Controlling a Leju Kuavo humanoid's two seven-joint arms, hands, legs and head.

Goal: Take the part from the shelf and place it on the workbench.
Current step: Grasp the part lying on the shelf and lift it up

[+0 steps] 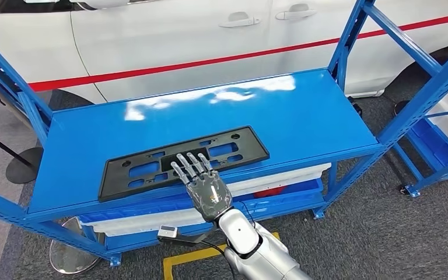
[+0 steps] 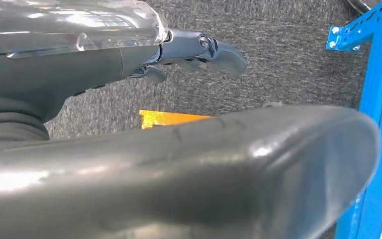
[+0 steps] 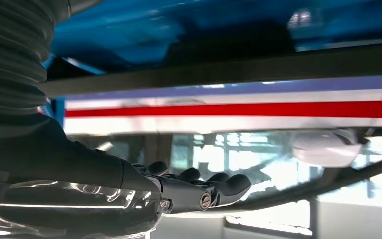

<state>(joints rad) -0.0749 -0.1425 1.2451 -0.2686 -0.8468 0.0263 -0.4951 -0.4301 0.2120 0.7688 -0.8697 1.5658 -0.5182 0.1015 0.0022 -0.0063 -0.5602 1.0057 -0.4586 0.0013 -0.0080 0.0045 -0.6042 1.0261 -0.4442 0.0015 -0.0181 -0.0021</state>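
Black plastic, flat and long, the part (image 1: 184, 161) lies on the top board of the blue shelf (image 1: 303, 111), near the board's front edge and slightly askew, its right end farther back than its left. It has several cut-out openings through which the blue board shows.

The right robot hand (image 1: 201, 181) reaches in from below on its silver arm, palm down, fingers (image 1: 188, 165) stretched forward and slightly apart, lying over the front edge of the part near its middle. Whether the fingers press on the part or just hover over it cannot be told. In the right wrist view the dark fingers (image 3: 219, 185) extend flat, with nothing clasped in them.

The left robot hand (image 2: 199, 50) hangs over grey carpet (image 2: 278, 59) beside a blue shelf post (image 2: 378, 74), its fingers loosely extended and holding nothing; a strip of yellow floor tape (image 2: 169, 118) lies below it.

Behind the shelf stands a white car (image 1: 181, 35) with a red barrier belt stretched in front of it. White bins (image 1: 151, 217) sit on the shelf's lower level.
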